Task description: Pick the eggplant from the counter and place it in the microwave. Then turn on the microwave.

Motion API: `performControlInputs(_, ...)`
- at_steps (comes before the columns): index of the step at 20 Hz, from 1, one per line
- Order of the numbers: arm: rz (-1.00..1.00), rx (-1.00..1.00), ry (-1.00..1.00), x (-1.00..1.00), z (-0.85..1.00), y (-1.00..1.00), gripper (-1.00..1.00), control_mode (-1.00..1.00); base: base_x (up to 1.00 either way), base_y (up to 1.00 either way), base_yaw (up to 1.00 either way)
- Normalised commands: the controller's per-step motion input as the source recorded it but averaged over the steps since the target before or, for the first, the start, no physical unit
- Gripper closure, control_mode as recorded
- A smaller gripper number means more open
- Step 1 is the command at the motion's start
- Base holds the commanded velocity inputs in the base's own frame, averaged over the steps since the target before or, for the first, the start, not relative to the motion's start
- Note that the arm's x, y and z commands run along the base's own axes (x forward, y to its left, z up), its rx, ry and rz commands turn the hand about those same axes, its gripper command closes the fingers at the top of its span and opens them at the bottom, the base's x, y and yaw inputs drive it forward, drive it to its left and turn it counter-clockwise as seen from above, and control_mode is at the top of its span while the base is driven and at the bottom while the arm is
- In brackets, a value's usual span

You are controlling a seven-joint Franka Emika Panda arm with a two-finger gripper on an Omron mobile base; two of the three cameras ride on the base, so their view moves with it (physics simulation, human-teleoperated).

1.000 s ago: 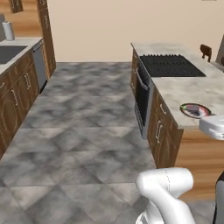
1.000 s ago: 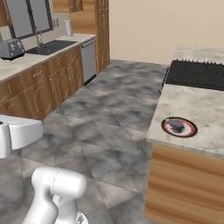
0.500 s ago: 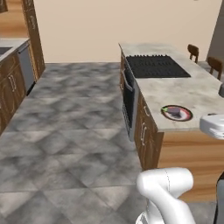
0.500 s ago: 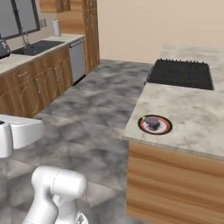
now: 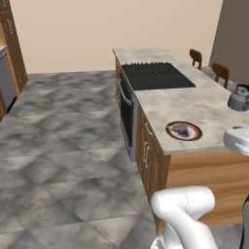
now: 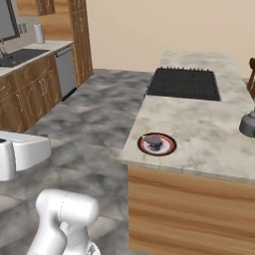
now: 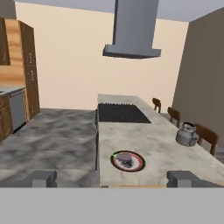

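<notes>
The fingers (image 7: 43, 178) stand wide apart and empty, well short of the eggplant (image 7: 124, 158), which lies on the red-rimmed plate (image 7: 138, 164) on the tabletop (image 7: 157, 146).

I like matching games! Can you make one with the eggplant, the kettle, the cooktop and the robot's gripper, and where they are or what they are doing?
Things:
1. eggplant
2. kettle
3. cooktop
4. gripper

Descriptions:
A. black and ridged, set into the far part of the counter
B. open, with nothing between its fingers
C. lying on the red-rimmed plate
D. grey, standing near the counter edge by the chairs

Pairs: 1-C, 2-D, 3-A, 4-B
</notes>
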Motion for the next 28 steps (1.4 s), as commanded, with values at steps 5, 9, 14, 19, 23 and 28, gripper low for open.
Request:
performControlInputs(5, 0.00, 0.00, 0.00, 0.00, 0.00, 0.00, -1.00, 1.00, 0.66, -0.25, -0.03)
performControlInputs(9, 0.00, 0.00, 0.00, 0.00, 0.00, 0.00, -1.00, 1.00, 0.39, -0.24, -0.01)
performControlInputs(14, 0.00, 0.00, 0.00, 0.00, 0.00, 0.00, -1.00, 1.00, 0.19, -0.19, -0.06)
performControlInputs(19, 0.00, 0.00, 0.00, 0.00, 0.00, 0.00, -1.00, 1.00, 0.41, -0.17, -0.05)
performControlInputs(23, 0.00, 0.00, 0.00, 0.00, 0.00, 0.00, -1.00, 1.00, 0.50, -0.19, -0.01)
performControlInputs(28, 0.00, 0.00, 0.00, 0.00, 0.00, 0.00, -1.00, 1.00, 0.29, -0.11, 0.00)
